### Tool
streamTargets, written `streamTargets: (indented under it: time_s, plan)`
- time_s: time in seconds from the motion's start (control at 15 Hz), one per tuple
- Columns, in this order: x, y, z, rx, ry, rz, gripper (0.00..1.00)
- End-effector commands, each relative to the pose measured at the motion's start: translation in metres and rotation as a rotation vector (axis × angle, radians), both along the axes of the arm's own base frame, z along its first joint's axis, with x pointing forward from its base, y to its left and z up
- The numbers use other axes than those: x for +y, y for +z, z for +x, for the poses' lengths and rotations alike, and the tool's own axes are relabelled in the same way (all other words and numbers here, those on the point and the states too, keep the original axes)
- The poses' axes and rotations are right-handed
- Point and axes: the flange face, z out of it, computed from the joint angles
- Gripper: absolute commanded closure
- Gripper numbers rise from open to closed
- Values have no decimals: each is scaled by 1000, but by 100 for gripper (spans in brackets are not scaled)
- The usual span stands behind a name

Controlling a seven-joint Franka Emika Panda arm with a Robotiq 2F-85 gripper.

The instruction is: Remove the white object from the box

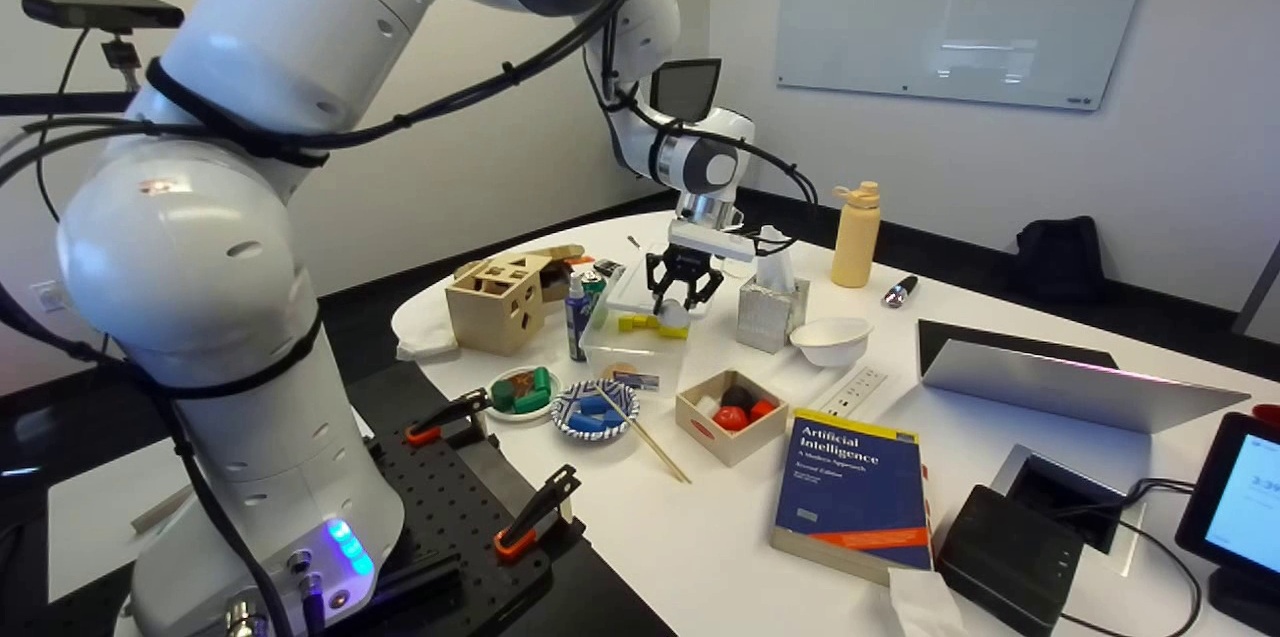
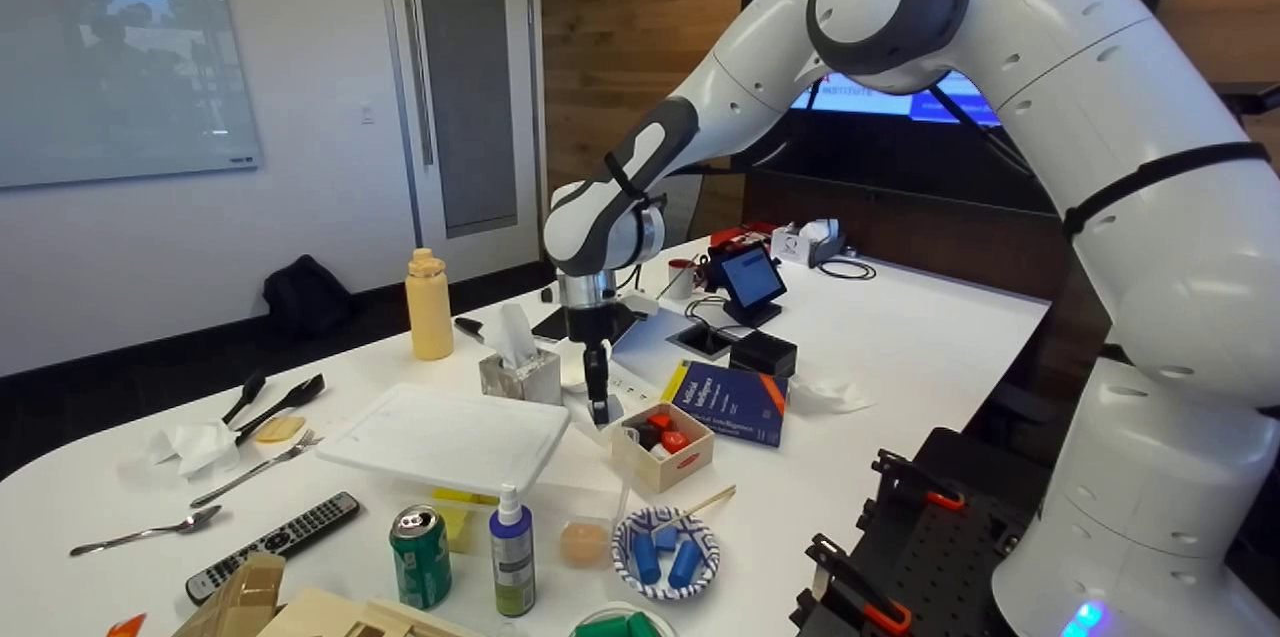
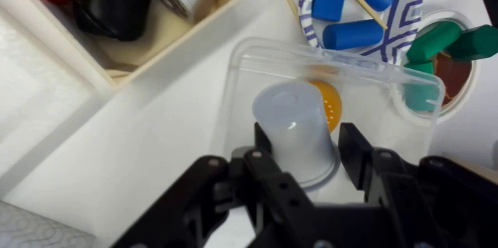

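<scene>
Gripper: fingers clasped about white object, apart from box; lifting-out judged done, release next.

We see the gripper with a white object at its tip. The box sits at its four o'clock.
</scene>
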Motion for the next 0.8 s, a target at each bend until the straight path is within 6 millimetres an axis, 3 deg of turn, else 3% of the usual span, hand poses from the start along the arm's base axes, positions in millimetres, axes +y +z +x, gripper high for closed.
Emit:
streamTargets:
  time_s: [0.0,0.07,0.13,0.4,0.73]
  plan:
    - [30,-7,-19,28,19,32,77]
    - [39,-13,-22,43,20,37,27]
    - [44,-18,-24,46,30,36,25]
    - [51,-23,-25,54,34,37,0]
    - [28,-5,-25,16,-14,20,0]
